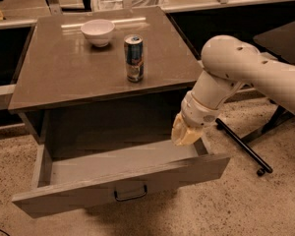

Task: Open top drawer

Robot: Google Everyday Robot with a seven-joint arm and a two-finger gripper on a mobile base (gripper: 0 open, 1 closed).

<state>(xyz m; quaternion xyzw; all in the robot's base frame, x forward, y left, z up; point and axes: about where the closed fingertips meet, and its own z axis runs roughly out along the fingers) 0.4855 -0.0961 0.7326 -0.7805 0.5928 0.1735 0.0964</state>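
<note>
Speckled floor runs under a brown table point(44, 77) that fills the left and middle of the camera view, with a railing and dark shelving behind it. Below the tabletop, the top drawer point(177, 176) stands pulled well out toward the near side. Its grey inside is bare and its flat front tilts slightly down to the left. On the tabletop sit a white bowl point(97, 32) at the far side and, just right of it and nearer, an upright can point(133, 58). Both are well apart from the drawer. The black handle point(131, 193) at the centre of the drawer front is free, with nothing touching it.

Further right, the gripper point(187, 132) hangs at the drawer's far right corner, just above or against its right side wall; which of the two cannot be told, but it is slightly parted. The pale arm point(246, 77) rises from it to the right edge. A black bar point(243, 151) lies on the floor beyond.

Judging by how far the drawer stands out, the pull looks about finished. The next move likely calls for lifting the gripper up and to the right, clear of the side wall and the table edge, without nudging the drawer back in.
</note>
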